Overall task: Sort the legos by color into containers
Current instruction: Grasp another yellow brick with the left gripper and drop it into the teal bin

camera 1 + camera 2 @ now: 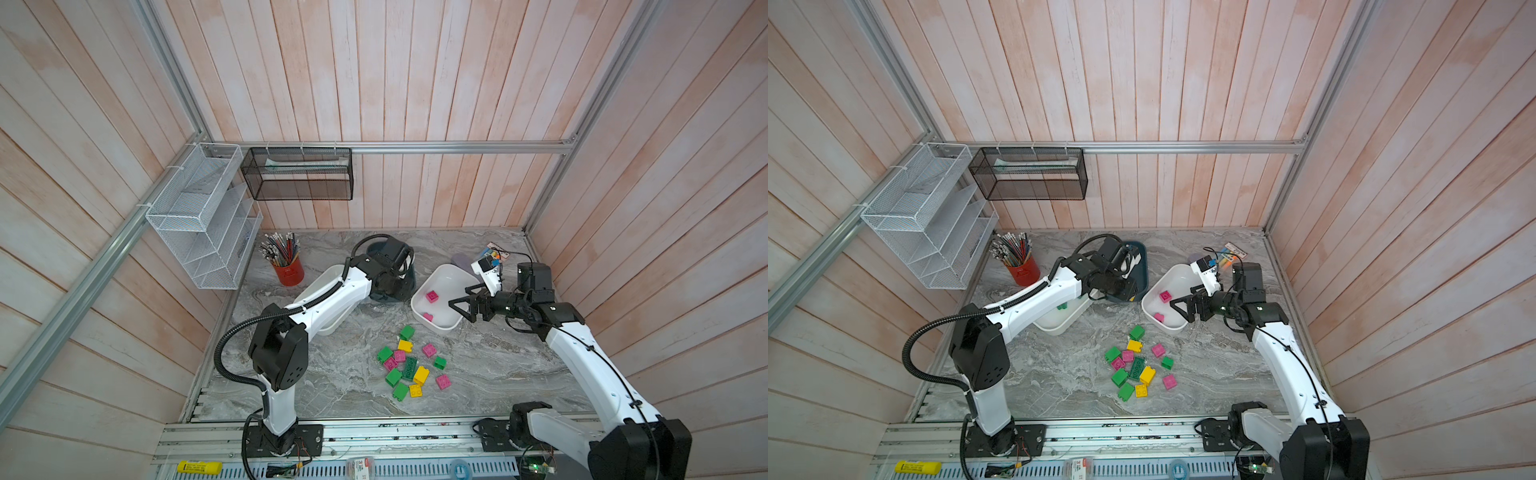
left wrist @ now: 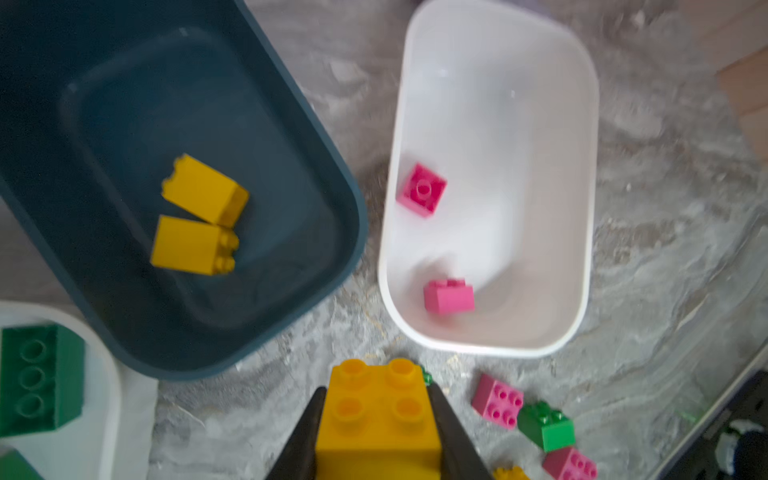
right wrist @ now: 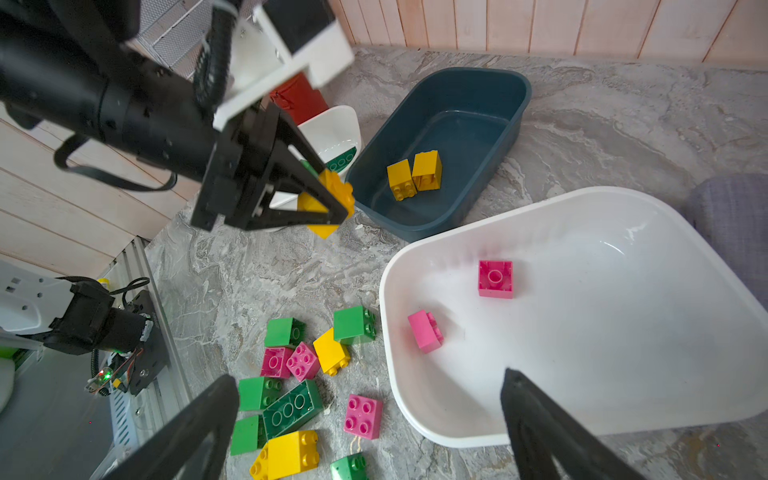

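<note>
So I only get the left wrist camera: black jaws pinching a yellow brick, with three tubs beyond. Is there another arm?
Observer: Yes. The right arm reaches to the near edge of the white tub with the pink bricks. Its jaws stand wide open and empty.
Operator: Are many bricks loose? I see only a few.
Observer: A pile of a dozen or so, green, yellow and pink, lies on the table between the tubs and the arms' bases.
Operator: Is there anything besides bricks and tubs?
Observer: A red cup full of pencils stands at the table's back left corner.
</note>
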`<state>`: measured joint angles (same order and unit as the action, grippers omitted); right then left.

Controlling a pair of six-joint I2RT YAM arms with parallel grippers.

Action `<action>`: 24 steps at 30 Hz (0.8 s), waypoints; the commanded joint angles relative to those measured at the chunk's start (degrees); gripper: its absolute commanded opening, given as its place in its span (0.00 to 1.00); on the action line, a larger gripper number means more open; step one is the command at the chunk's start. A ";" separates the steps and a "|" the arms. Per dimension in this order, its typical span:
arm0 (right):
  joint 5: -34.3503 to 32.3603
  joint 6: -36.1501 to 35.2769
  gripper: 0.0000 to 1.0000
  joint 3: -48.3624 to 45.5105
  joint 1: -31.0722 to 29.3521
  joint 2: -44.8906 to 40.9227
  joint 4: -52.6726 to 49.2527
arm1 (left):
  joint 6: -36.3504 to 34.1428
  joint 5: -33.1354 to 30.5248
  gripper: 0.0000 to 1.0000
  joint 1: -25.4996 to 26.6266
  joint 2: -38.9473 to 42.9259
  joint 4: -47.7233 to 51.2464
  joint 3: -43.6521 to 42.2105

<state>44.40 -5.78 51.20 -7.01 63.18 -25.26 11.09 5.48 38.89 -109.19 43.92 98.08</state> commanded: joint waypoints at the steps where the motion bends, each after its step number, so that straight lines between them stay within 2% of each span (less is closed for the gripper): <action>1: -0.42 -0.21 0.98 1.84 0.48 0.64 1.03 | 1.19 -1.30 0.31 -2.03 -6.43 -0.34 4.52; 7: 0.03 -0.42 0.98 2.40 0.85 1.98 1.52 | 2.91 -4.27 0.31 -3.57 -17.40 -0.99 13.76; 15: 0.25 -1.49 0.98 3.10 1.64 3.03 0.65 | 4.63 -6.56 0.34 -3.74 -25.08 0.55 19.53; 16: 0.42 -1.58 0.98 3.05 1.73 3.13 0.61 | 4.70 -6.87 0.37 -3.74 -25.26 0.31 19.49; 19: 0.77 -1.94 0.98 3.26 1.89 3.27 0.20 | 4.23 -7.35 0.56 -3.78 -25.51 1.30 20.75; 24: 1.28 -2.66 0.98 3.38 2.48 3.09 -0.60 | 4.02 -5.44 0.69 -3.15 -20.71 4.03 21.25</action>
<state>44.56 -7.22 52.66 -5.10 66.02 -24.45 15.14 -0.40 35.09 -133.51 45.36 118.30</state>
